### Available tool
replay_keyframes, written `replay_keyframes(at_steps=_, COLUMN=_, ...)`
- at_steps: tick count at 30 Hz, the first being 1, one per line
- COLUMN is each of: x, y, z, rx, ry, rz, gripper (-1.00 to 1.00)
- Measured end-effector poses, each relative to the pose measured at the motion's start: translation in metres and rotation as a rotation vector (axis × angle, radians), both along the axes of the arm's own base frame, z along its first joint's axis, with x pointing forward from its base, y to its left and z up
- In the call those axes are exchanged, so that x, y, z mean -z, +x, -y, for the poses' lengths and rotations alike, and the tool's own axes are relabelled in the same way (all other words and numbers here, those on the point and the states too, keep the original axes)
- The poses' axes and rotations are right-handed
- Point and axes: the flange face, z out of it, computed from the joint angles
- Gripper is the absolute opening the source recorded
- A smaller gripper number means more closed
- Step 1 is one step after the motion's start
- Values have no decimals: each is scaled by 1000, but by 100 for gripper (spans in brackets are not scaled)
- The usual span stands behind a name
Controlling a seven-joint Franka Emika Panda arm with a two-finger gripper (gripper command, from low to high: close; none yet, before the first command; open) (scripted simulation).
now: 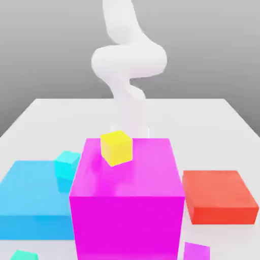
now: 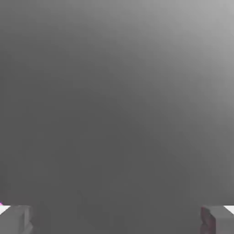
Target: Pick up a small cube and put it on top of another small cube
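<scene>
The small teal-green cube (image 1: 23,255) lies at the front edge of the exterior view, at its left, in front of the flat blue block. My white arm (image 1: 128,66) rises behind the big magenta block (image 1: 127,198), far from that cube. In the hand view my gripper (image 2: 117,219) is open: the two grey fingertips (image 2: 16,219) stand wide apart with nothing between them, and plain grey lies beyond.
A yellow cube (image 1: 117,148) sits on top of the magenta block. A sky-blue cube (image 1: 67,163) rests on the flat blue block (image 1: 28,200). A flat red block (image 1: 218,195) lies at the exterior view's right, and a small purple cube (image 1: 196,252) at the front.
</scene>
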Motion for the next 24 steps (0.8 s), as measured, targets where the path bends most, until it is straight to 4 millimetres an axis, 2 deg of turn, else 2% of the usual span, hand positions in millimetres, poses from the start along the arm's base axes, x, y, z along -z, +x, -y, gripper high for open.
replay_keyframes(at_steps=5, x=35, y=23, z=33, rx=-172, ry=-130, rz=-25, gripper=0)
replay_keyframes(at_steps=11, x=91, y=56, z=63, rx=-396, ry=-282, rz=-67, gripper=0)
replay_keyframes(at_steps=17, x=158, y=90, z=81, rx=-645, ry=-428, rz=-121, gripper=0)
replay_keyframes(at_steps=24, x=249, y=126, z=88, rx=-972, ry=-586, rz=-191, gripper=0)
